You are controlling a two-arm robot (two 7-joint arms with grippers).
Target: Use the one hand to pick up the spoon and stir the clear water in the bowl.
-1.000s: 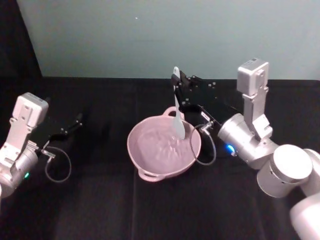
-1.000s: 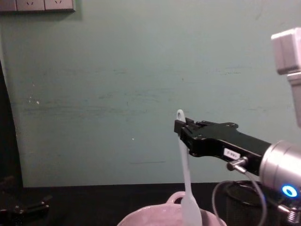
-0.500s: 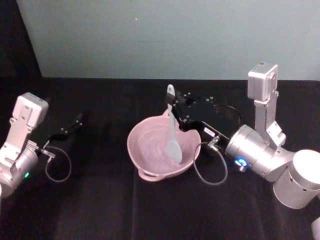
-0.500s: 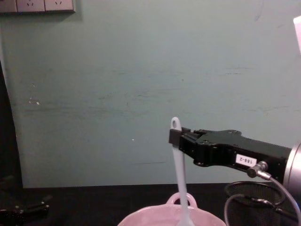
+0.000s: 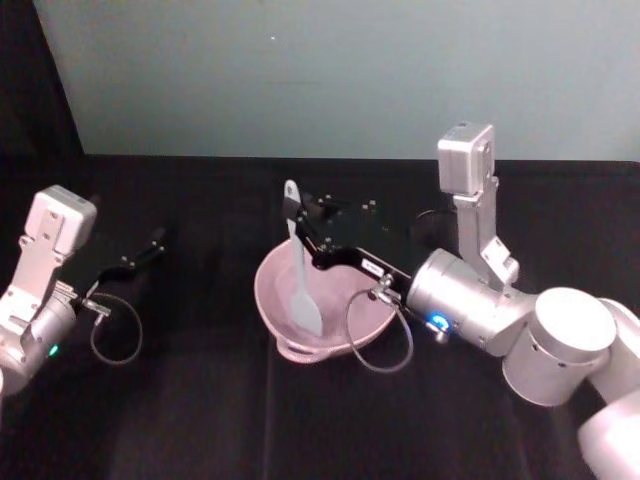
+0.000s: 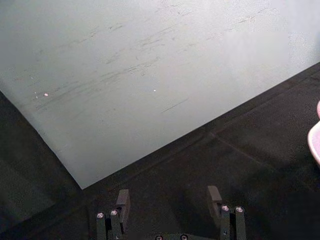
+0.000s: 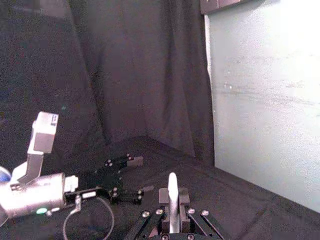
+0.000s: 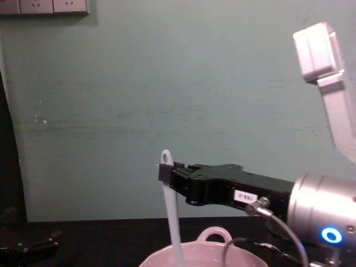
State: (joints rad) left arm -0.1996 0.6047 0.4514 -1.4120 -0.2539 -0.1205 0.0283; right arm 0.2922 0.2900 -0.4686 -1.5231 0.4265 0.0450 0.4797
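The pale pink bowl [image 5: 270,292] stands on the black table in the middle of the head view, its loop handle [image 8: 214,235] showing in the chest view. My right gripper [image 5: 300,224] is shut on the handle of the white spoon [image 5: 299,270], which hangs almost upright with its scoop down inside the bowl near the left wall. The chest view shows the same right gripper [image 8: 168,174] and spoon [image 8: 171,211], and the right wrist view shows the spoon's handle [image 7: 173,199] between the jaws. The water cannot be made out. My left gripper [image 5: 150,245] is parked open at the left.
A black cloth covers the table, with a pale teal wall behind it. A loop of cable [image 5: 380,335] hangs from the right arm over the bowl's right rim. The left wrist view shows the bowl's edge [image 6: 315,145] far off.
My right gripper has carried the spoon leftward across the bowl and lower, so the scoop has gone from the right side to the left side. The left arm has stayed still.
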